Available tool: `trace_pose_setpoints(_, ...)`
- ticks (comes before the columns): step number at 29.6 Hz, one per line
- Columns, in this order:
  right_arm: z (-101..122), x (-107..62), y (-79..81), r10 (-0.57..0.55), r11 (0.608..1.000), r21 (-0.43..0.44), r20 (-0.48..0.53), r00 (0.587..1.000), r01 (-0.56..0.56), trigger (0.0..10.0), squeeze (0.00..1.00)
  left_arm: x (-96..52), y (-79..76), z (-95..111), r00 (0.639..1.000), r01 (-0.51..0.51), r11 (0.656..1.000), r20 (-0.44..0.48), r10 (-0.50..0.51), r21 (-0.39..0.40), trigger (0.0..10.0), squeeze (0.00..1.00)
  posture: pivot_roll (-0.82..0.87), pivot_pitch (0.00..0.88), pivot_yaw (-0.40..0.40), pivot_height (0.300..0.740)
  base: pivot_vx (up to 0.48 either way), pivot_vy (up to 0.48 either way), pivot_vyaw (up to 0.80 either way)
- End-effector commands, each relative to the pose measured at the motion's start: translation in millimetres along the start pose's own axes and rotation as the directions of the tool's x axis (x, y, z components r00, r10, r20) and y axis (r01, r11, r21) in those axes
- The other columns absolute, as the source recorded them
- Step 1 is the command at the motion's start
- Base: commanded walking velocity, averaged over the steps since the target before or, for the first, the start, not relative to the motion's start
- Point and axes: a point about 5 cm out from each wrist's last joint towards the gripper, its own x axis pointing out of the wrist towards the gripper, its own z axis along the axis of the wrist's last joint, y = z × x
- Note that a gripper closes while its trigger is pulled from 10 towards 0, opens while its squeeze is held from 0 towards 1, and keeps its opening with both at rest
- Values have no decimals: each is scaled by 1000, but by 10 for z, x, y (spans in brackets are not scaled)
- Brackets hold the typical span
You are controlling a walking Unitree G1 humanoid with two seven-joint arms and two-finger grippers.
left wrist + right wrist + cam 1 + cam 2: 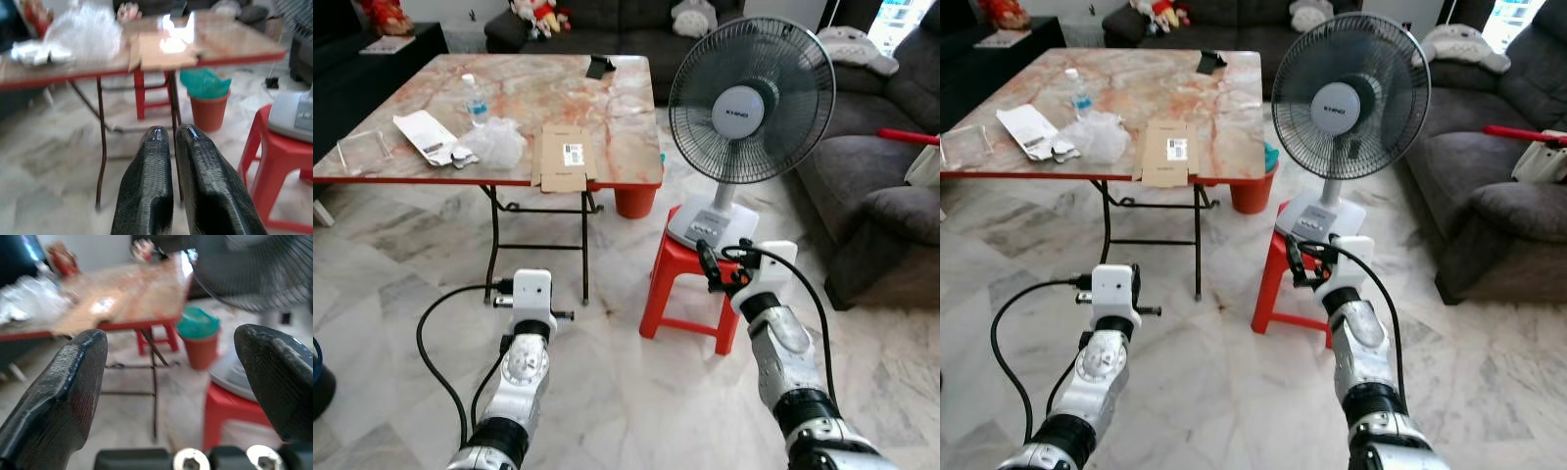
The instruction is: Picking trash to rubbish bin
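Note:
Trash lies on the marble-topped table: a crumpled clear plastic bag, a flattened cardboard box, a white paper packet and a small water bottle. The orange-red rubbish bin with a green liner stands on the floor beyond the table's right corner. My left gripper is shut with nothing in it, held low in front of the table. My right gripper is open and empty, raised in front of the red stool.
A standing fan rests on a red plastic stool to my right. Grey sofas line the right side and the back. The table's folding metal legs stand ahead. Marble floor lies between me and the table.

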Motion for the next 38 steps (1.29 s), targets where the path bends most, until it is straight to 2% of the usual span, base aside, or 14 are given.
trace_pose_setpoints(1, 109, 93, 149, 63, 998, -6, 37, 997, -63, 10000, 0, 58, -31, 153, 998, -5, 1000, 63, 5, 0, 10000, 0, -91, 0, -11, 740, 0, 0, 0)
trace_pose_setpoints(6, 200, 150, 275, 121, 992, -39, 74, 990, -118, 10000, 0, 88, -68, 239, 996, -14, 1000, 92, 15, -18, 10000, 0, -95, 0, -10, 740, 0, 0, 156)
trace_pose_setpoints(10, 236, 174, 292, 113, 994, -14, 80, 990, -112, 10000, 0, 94, -96, 263, 996, -18, 1000, 88, 20, -23, 10000, 0, -89, 0, -22, 740, 0, 0, 747)
trace_pose_setpoints(11, 228, 178, 313, 115, 993, 19, 70, 991, -117, 10000, 0, 92, -101, 272, 996, -23, 999, 81, 25, -23, 10000, 0, -88, 0, -24, 740, 0, 0, 0)
trace_pose_setpoints(17, 229, 187, 390, 148, 988, 29, 67, 987, -150, 10000, 0, 105, -134, 289, 998, -10, 999, 63, 12, -34, 10000, 0, -78, 0, -27, 740, 0, 0, 0)
trace_pose_setpoints(18, 251, 200, 402, 149, 988, 39, 78, 986, -152, 10000, 165, 115, -166, 315, 997, 18, 999, 74, -15, -30, 10000, 608, -71, 0, -30, 740, 0, 0, 0)
trace_pose_setpoints(19, 258, 206, 401, 141, 988, 52, 82, 987, -145, 10000, 1000, 120, -172, 331, 996, 20, 1000, 84, -19, -17, 10000, 1000, -69, 0, -30, 740, 0, 0, 0)
trace_pose_setpoints(21, 262, 221, 395, 126, 989, 62, 82, 989, -132, 10000, 1000, 137, -163, 353, 996, 8, 1000, 93, -8, -4, 10000, 1000, -67, 0, -28, 740, 0, 0, 0)
trace_pose_setpoints(38, 294, 263, 383, 115, 992, 52, 63, 991, -119, 10000, 1000, 210, -209, 497, 995, 9, 998, 100, -3, -54, 10000, 1000, -81, 0, -25, 740, 0, 0, 0)
